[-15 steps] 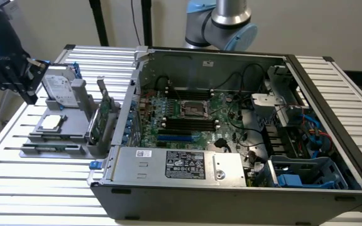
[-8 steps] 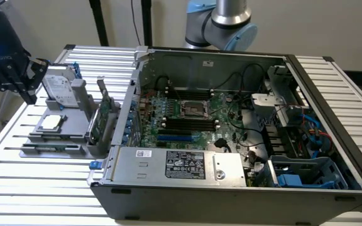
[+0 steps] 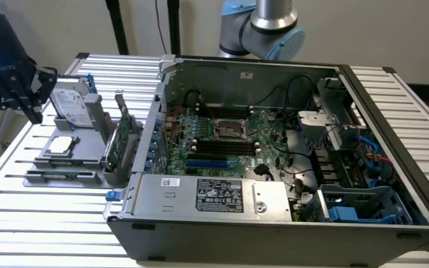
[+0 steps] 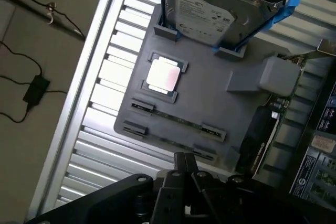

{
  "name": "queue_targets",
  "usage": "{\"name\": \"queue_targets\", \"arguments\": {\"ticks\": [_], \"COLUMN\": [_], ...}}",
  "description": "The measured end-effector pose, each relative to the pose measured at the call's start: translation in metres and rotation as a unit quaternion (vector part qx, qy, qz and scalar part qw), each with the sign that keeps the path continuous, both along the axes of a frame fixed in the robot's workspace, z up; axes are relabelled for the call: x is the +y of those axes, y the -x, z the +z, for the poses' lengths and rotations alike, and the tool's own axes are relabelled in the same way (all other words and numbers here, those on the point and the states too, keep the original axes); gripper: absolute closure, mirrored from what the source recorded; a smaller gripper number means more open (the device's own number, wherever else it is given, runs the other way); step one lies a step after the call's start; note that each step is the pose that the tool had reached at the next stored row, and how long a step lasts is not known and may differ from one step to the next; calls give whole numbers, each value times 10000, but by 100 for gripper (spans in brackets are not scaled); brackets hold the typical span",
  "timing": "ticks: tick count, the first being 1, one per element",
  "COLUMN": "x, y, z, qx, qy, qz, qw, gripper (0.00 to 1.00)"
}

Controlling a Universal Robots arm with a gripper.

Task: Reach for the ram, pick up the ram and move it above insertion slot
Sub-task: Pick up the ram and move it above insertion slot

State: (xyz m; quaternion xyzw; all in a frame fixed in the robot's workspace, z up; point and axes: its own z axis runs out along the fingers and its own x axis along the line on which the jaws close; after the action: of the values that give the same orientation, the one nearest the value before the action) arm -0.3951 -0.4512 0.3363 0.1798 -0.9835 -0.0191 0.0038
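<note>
The ram (image 4: 176, 119) is a thin green stick standing on edge in the clips of a grey holder (image 4: 210, 98), beside a silver processor chip (image 4: 164, 74). My gripper (image 4: 184, 160) hovers above the holder's near edge, a short way from the ram, with its fingers shut and nothing between them. In the exterior view the gripper (image 3: 33, 114) hangs over the far left end of the holder (image 3: 80, 152), well away from the open computer case (image 3: 274, 167). The long black memory slots (image 3: 225, 147) lie on the motherboard inside the case.
A silver hard drive with blue tabs (image 4: 210, 9) stands at one end of the holder, and a wider green expansion card (image 3: 121, 139) stands upright between holder and case. The ribbed metal table (image 3: 43, 212) carries everything. A cable and adapter (image 4: 35, 88) lie on the floor.
</note>
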Motion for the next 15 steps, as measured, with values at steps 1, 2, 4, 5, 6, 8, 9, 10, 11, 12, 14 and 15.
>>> {"name": "queue_targets", "arguments": {"ticks": [1,2,4,5,6,8,9,10,11,12,14,15], "x": [0,0,0,0,0,0,0,0,0,0,0,0], "y": [0,0,0,0,0,0,0,0,0,0,0,0], "z": [0,0,0,0,0,0,0,0,0,0,0,0], "qx": [0,0,0,0,0,0,0,0,0,0,0,0], "qy": [0,0,0,0,0,0,0,0,0,0,0,0], "qz": [99,188,368,457,548,727,825,915,1004,1093,1274,1364], "qw": [10000,9998,9993,9990,9985,9974,9966,9958,9949,9940,9918,9906], "gripper": [89,89,89,89,89,89,89,89,89,89,89,89]}}
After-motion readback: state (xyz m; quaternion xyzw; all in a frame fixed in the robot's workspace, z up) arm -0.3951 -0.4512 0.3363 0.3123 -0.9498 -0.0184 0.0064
